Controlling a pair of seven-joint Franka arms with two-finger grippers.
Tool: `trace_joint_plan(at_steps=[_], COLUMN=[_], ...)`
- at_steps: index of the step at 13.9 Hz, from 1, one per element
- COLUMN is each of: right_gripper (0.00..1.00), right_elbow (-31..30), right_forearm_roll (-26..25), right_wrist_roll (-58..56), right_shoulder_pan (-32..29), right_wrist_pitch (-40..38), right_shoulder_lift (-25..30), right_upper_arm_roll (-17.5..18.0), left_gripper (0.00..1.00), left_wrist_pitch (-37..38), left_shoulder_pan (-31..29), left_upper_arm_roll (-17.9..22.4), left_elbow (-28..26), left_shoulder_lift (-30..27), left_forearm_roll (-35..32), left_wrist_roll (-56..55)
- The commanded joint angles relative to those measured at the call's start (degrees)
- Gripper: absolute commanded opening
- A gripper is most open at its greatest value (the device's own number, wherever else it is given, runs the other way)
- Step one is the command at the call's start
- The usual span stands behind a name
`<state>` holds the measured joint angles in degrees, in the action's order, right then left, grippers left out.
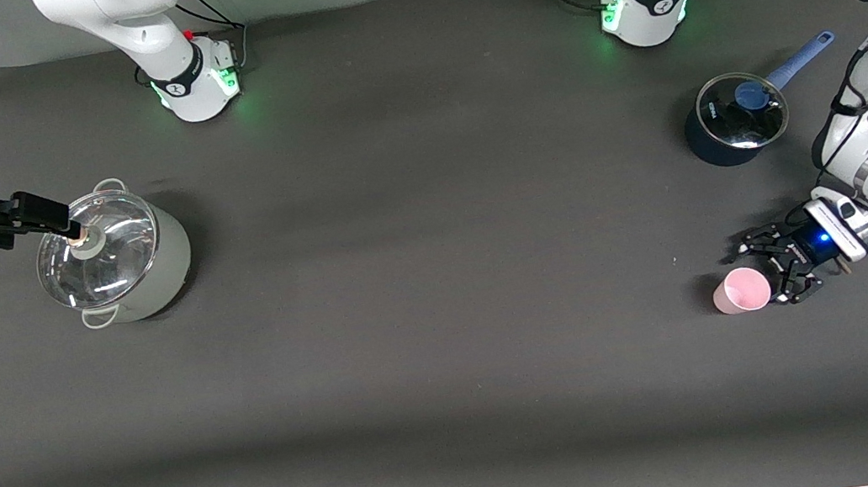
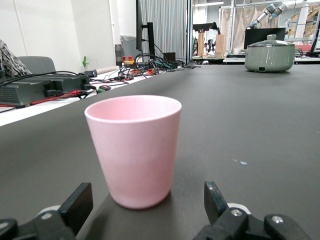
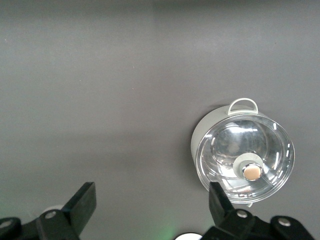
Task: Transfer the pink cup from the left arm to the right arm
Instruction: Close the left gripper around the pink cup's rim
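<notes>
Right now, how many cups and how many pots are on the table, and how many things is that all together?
Cups: 1, the pink cup, standing upright just ahead of the open left gripper.
Pots: 2, the pale green pot with a glass lid under the right gripper, and the dark blue saucepan with a lid.
Total: 3
</notes>
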<state>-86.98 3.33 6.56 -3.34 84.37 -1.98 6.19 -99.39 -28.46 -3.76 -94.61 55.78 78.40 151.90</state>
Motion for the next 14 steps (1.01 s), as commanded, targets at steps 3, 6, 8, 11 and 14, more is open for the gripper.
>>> trace_joint_plan(at_steps=[3, 6, 8, 11, 14], right_gripper=[1.00, 1.00, 1.00, 1.00, 1.00], right_elbow=[0.32, 0.32, 0.32, 0.32, 0.32], right_forearm_roll=[-0.07, -0.07, -0.07, -0.07, -0.07], right_wrist_roll=[-0.49, -0.49, -0.49, -0.49, -0.40], right_shoulder_pan=[0.53, 0.53, 0.53, 0.53, 0.53], right_wrist_pitch=[-0.53, -0.53, -0.53, -0.53, -0.53], right_shoulder_lift=[0.05, 0.05, 0.05, 0.05, 0.05], right_upper_arm_roll=[-0.38, -0.38, -0.38, -0.38, -0.38], left_gripper=[0.99, 0.99, 0.89, 0.47, 0.42], left_wrist_pitch=[-2.46, -4.05, -4.49, -5.11, -5.28], left_shoulder_pan=[2.79, 3.41, 3.76, 4.55, 4.73], left_upper_arm_roll=[-0.02, -0.81, -0.90, -0.90, -0.90], left_elbow=[-0.58, -0.93, -0.93, -1.37, -1.37], left_shoulder_lift=[0.03, 0.03, 0.03, -0.06, -0.76], left_forearm_roll=[4.39, 5.36, 5.71, 6.77, 6.68], left_wrist_roll=[1.29, 1.29, 1.38, 1.38, 0.85])
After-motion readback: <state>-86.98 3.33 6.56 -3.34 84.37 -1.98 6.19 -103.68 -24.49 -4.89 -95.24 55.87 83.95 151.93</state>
